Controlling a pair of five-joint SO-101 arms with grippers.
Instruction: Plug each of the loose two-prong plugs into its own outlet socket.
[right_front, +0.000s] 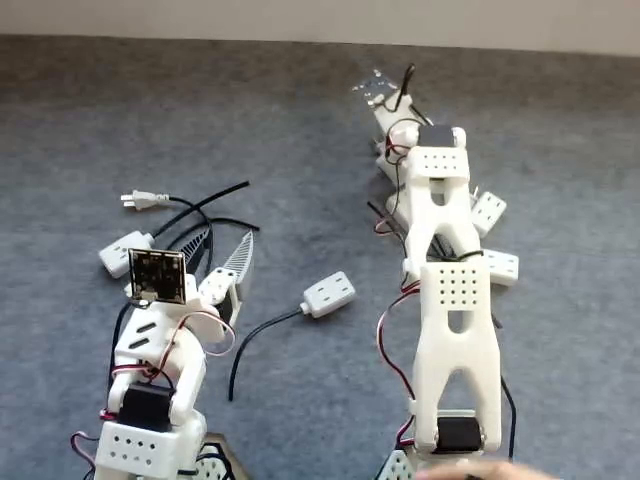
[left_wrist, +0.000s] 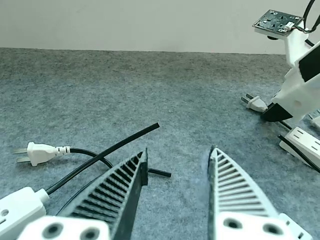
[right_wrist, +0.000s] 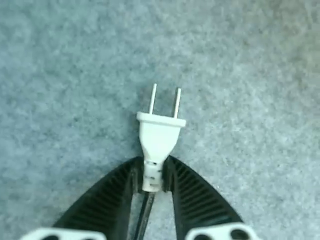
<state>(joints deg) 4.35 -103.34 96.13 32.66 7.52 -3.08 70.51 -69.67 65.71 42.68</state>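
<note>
- White two-prong plug sat clenched by its neck in my right pincer.
- My left pincer hung released above grey tabletop, loose plug near.

Grey carpet (short pile) meets a pale wall.

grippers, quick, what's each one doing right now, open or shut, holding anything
Left gripper: open, holding nothing.
Right gripper: shut on the neck of a white two-prong plug.
</note>
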